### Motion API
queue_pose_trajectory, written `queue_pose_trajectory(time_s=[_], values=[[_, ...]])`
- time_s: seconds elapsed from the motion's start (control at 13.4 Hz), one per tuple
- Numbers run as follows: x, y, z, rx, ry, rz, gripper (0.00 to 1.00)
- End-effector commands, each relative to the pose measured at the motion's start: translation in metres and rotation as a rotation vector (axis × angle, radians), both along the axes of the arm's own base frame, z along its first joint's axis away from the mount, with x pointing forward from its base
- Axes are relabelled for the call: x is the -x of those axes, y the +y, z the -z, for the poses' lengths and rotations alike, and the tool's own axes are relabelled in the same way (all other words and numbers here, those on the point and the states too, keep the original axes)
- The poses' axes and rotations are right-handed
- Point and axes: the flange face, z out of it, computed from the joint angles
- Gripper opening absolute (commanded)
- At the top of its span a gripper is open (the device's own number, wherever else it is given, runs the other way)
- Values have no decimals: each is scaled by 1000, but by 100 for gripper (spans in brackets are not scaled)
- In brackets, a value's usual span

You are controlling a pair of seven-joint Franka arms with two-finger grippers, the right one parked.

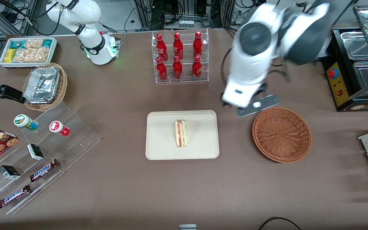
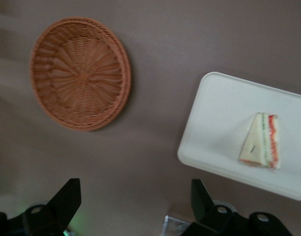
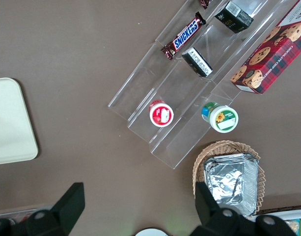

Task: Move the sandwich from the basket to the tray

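The sandwich [image 1: 181, 133] [image 2: 261, 141], a wrapped white wedge with red and green filling, lies on the cream tray [image 1: 161, 140] [image 2: 224, 113] near its middle. The round reddish-brown basket [image 1: 281, 134] [image 2: 80, 73] stands beside the tray, toward the working arm's end of the table, with nothing in it. My left gripper [image 2: 134, 187] is open and holds nothing. It hangs high above the bare table between tray and basket, a little farther from the front camera than both. Its wrist [image 1: 248, 86] shows blurred in the front view, and the fingers are hidden there.
A clear rack of red bottles [image 1: 180, 57] stands farther from the front camera than the tray. Toward the parked arm's end are a stepped acrylic stand with snacks [image 1: 43, 150], a tan wicker basket of foil containers [image 1: 45, 86] and a white snack bin [image 1: 27, 51]. A black machine [image 1: 353, 70] stands at the working arm's end.
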Motion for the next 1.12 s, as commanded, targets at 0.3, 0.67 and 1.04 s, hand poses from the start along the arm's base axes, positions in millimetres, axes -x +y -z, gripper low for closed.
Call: queue_pose_trajectory(time_s=[0.3,0.67,1.04], values=[[-6,176,-63,54,74,175,99],[-1,289,-85,142,100,315,99],[2,303,-90,149,102,327,99]])
